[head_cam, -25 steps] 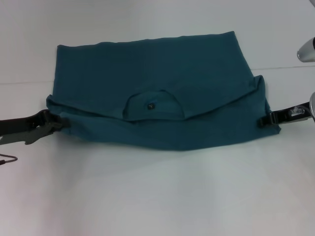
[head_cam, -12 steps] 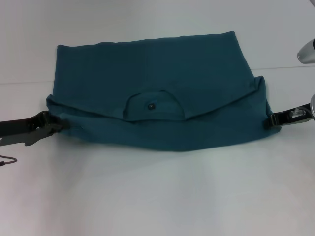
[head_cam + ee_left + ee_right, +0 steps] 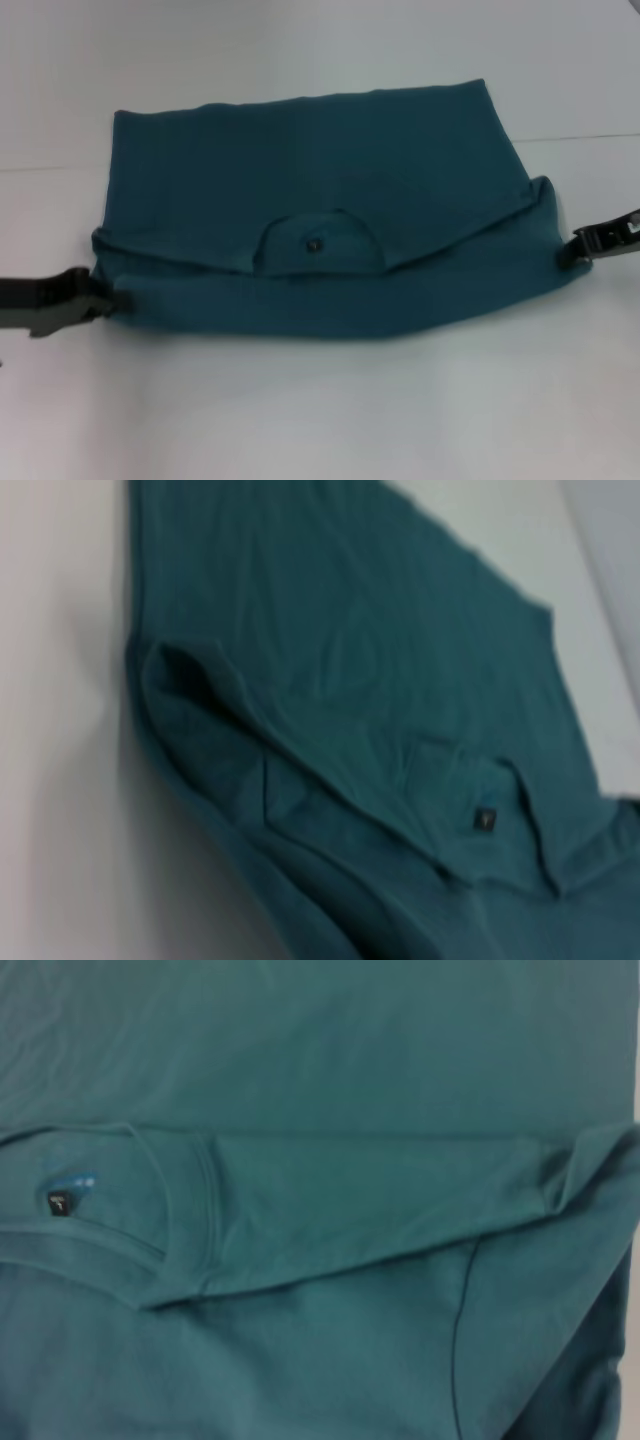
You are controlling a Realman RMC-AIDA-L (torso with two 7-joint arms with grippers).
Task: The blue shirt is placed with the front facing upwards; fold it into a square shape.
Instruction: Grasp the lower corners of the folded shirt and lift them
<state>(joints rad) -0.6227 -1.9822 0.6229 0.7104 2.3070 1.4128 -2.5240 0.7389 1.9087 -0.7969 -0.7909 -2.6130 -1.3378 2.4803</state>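
The blue shirt (image 3: 320,170) lies folded on the white table (image 3: 320,410), with a near layer turned up over it. Its round collar (image 3: 345,225) and small dark tag (image 3: 314,243) show at the middle. The white lettering shows in the right wrist view. My left gripper (image 3: 105,297) is at the shirt's near left corner and looks shut on the cloth. My right gripper (image 3: 570,247) is at the near right corner and also looks shut on the cloth. The shirt fills the left wrist view (image 3: 350,680), tag (image 3: 486,818) included, and the right wrist view (image 3: 350,1080), where the tag (image 3: 58,1203) shows too.
The white table runs bare in front of the shirt and on both sides. A seam in it runs beneath the shirt's far part.
Both grippers have moved toward me and slightly outward. The shirt has slid nearer with them and its near fold is stretched wider.
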